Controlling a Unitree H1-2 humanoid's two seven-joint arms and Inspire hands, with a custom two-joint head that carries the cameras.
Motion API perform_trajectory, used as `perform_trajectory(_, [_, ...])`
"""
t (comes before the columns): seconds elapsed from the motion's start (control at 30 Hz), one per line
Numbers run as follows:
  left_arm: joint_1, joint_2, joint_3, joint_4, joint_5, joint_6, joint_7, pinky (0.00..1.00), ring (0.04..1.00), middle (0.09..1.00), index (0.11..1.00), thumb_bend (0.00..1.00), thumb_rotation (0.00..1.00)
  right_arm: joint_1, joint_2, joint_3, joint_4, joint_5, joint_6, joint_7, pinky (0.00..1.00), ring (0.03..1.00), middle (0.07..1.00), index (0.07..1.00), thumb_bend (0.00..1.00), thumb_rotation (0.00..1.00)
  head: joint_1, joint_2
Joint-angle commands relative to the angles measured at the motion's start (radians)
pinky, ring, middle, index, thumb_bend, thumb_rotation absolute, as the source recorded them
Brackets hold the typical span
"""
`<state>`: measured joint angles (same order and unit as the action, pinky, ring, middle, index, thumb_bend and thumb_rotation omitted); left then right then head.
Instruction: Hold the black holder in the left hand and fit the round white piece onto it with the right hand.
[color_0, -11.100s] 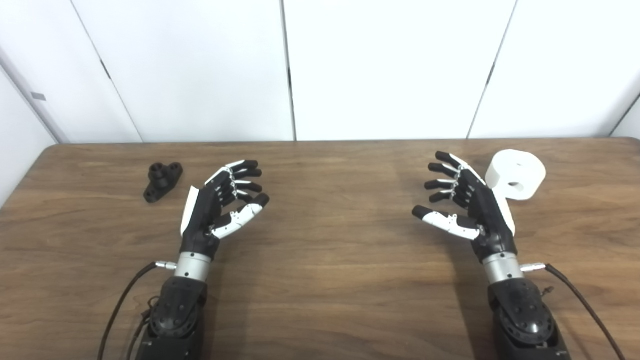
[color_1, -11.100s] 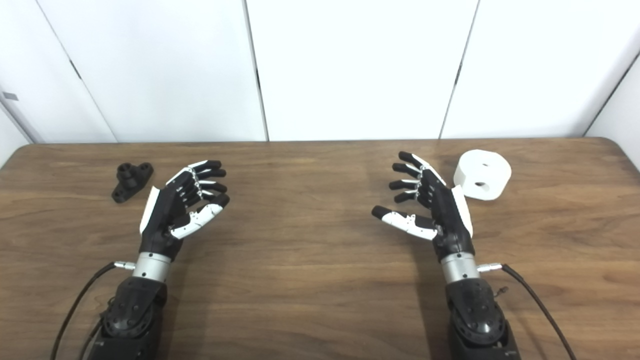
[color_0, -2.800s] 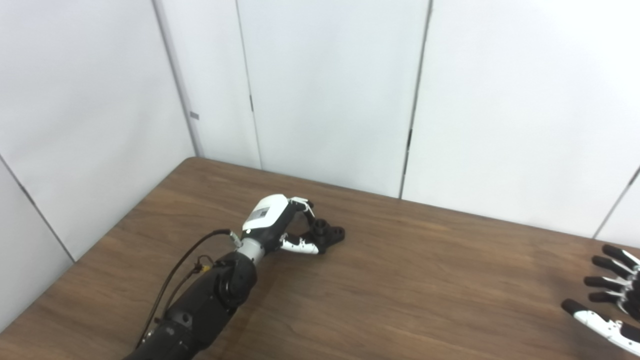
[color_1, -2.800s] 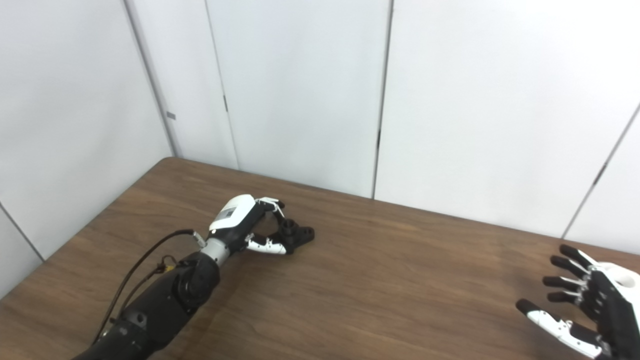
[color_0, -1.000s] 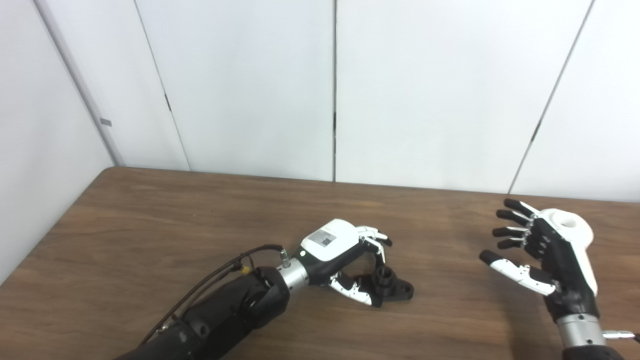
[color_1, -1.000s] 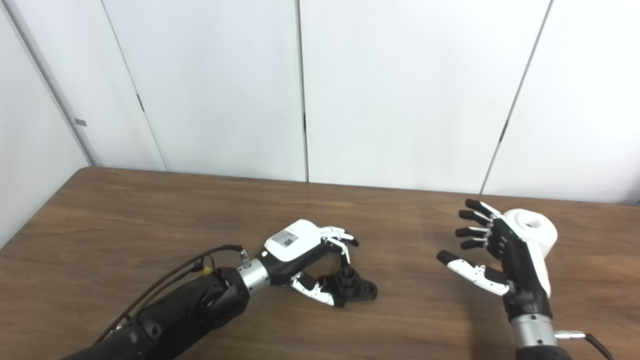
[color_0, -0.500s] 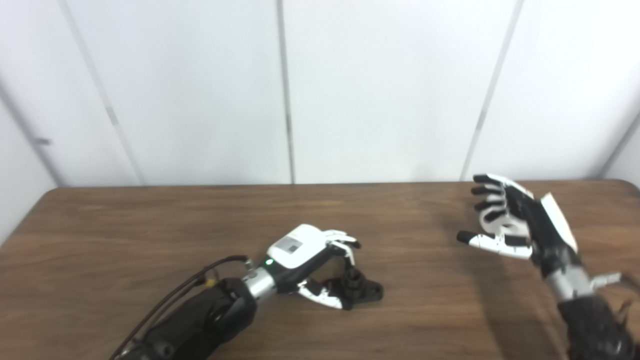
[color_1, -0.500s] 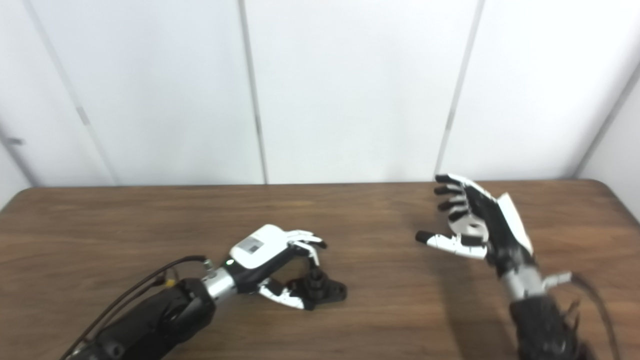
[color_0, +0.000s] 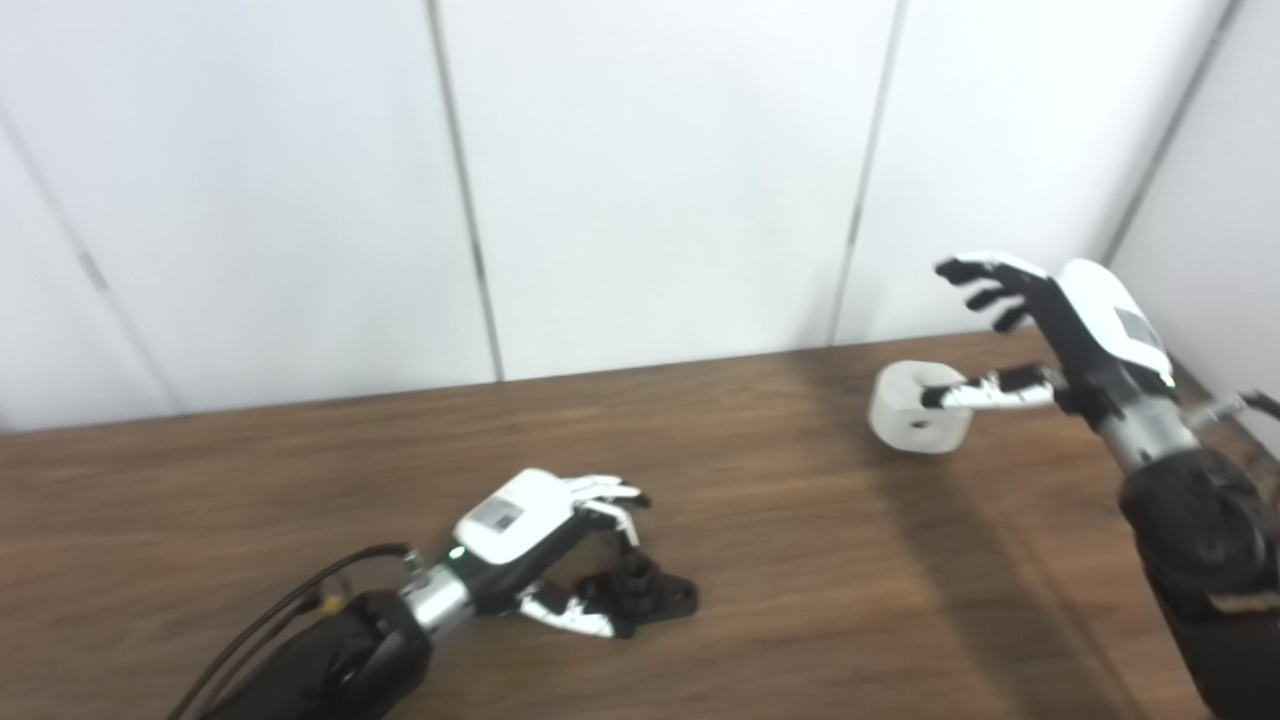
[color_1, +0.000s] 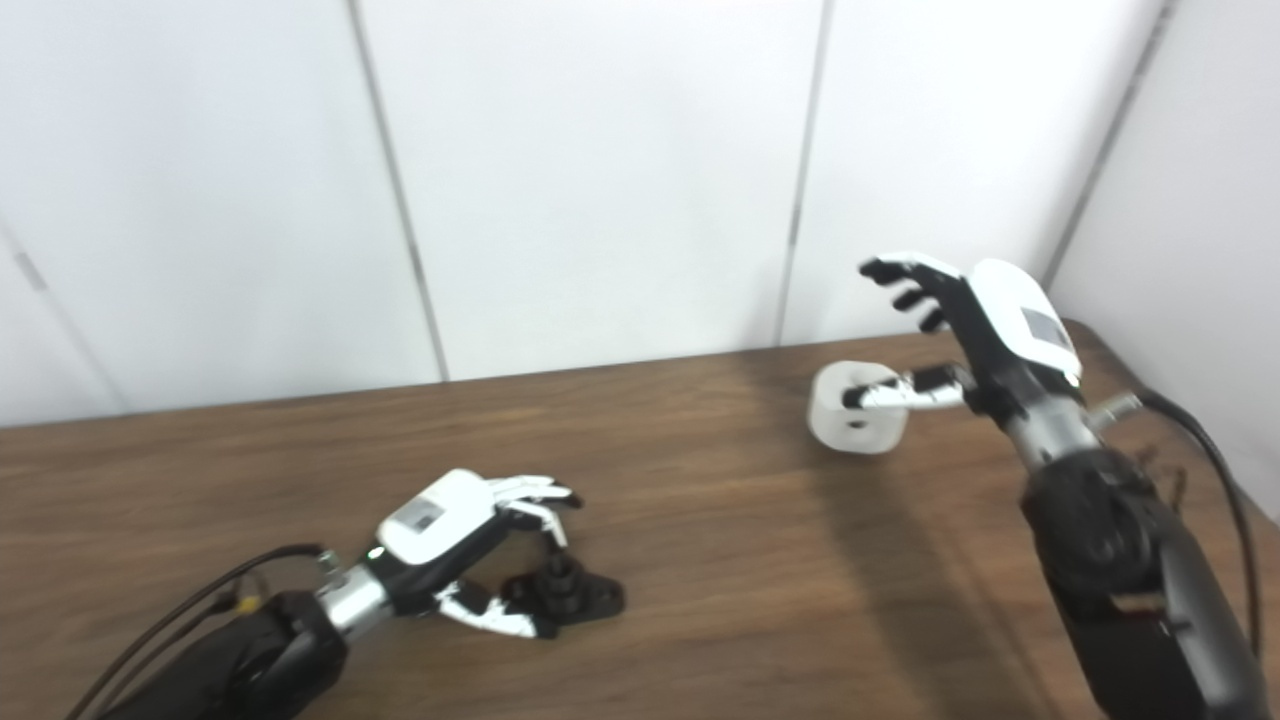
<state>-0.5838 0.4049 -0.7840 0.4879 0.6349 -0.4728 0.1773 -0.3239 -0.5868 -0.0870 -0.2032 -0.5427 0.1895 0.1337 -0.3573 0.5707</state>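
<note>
My left hand (color_0: 530, 535) had its fingers curled round the holder (color_0: 645, 592) on the bench (color_0: 780, 600). Right hand (color_0: 1060, 335) spread open, white piece (color_0: 918, 408) under its fingers. Looked rigid, light, smooth; I'd grip its round sides.

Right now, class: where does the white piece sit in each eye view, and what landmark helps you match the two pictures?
Left eye view: white piece, right of centre near the table's far edge.
Right eye view: same piece, closer to centre.
Shared landmark: right hand open over it.
</note>
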Motion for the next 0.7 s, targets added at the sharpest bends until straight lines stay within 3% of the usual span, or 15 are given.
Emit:
perform_trajectory(0.0, [0.085,0.059,-0.086,0.079,0.136,0.004,-0.117,0.75,0.852,0.829,0.488,0.52,0.08,-0.056,-0.06,-0.002,-0.041,-0.025,0.04,0.045,0.73,0.841,0.853,0.766,0.79,0.23,-0.01,-0.003])
perform_trajectory(0.07, [0.085,0.063,-0.09,0.082,0.14,0.004,-0.119,0.74,0.856,0.835,0.488,0.52,0.08,-0.064,-0.08,0.016,-0.039,-0.035,0.068,0.083,0.77,0.874,0.882,0.768,0.8,0.23,-0.022,-0.007])
perform_trajectory(0.23, [0.084,0.073,-0.101,0.082,0.136,0.004,-0.113,0.74,0.855,0.841,0.488,0.52,0.08,-0.09,-0.122,0.061,-0.012,-0.056,0.126,0.178,0.79,0.919,0.949,0.799,0.86,0.26,-0.041,-0.013])
perform_trajectory(0.37, [0.08,0.077,-0.119,0.094,0.125,0.003,-0.074,0.73,0.847,0.834,0.488,0.52,0.08,-0.118,-0.141,0.089,0.027,-0.043,0.144,0.24,0.85,0.952,0.973,0.823,0.89,0.27,-0.044,-0.014])
perform_trajectory(0.67, [0.074,0.086,-0.143,0.104,0.117,0.003,-0.043,0.72,0.852,0.84,0.487,0.52,0.08,-0.202,-0.167,0.187,0.123,-0.075,0.183,0.344,0.83,0.958,0.978,0.864,0.97,0.3,-0.052,-0.017])
